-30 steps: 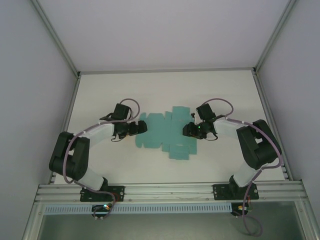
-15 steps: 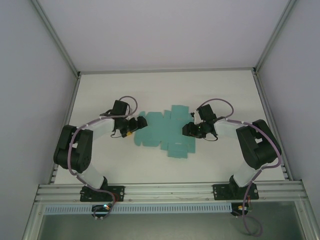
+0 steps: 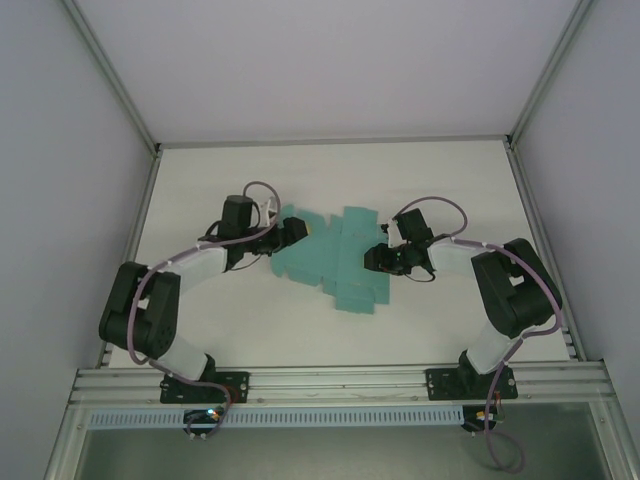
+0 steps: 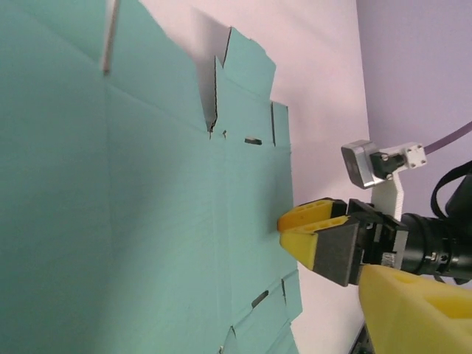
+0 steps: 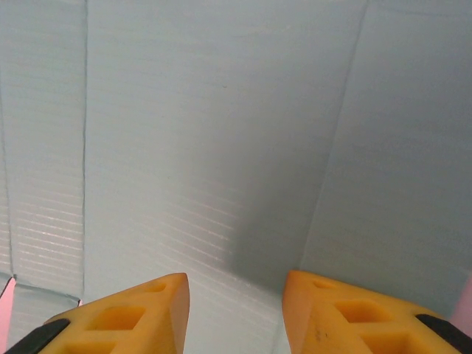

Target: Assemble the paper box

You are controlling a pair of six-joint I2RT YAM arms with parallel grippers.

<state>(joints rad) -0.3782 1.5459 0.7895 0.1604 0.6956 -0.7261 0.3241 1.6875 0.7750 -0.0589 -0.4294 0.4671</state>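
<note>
The paper box is a flat teal die-cut sheet [image 3: 335,262] with flaps and slots, lying in the middle of the table. My left gripper [image 3: 291,231] is at the sheet's back-left corner. In the left wrist view the card [image 4: 110,206] covers one side, and my one visible yellow finger [image 4: 413,310] stands clear of it with bare table between, so the jaws are open. My right gripper [image 3: 377,260] rests on the sheet's right part. Its yellow tips [image 5: 236,295] are apart over the card [image 5: 221,133], holding nothing. The left wrist view shows the right gripper [image 4: 295,230] at the sheet's far edge.
The white table [image 3: 450,190] has free room behind the sheet and to both sides. Grey walls and metal posts close it in. An aluminium rail [image 3: 340,380] with both arm bases runs along the near edge.
My left gripper moved right and towards the back onto the sheet's corner, its jaws narrowing. The sheet's left side shifted backward and the sheet turned slightly. The right arm stayed put.
</note>
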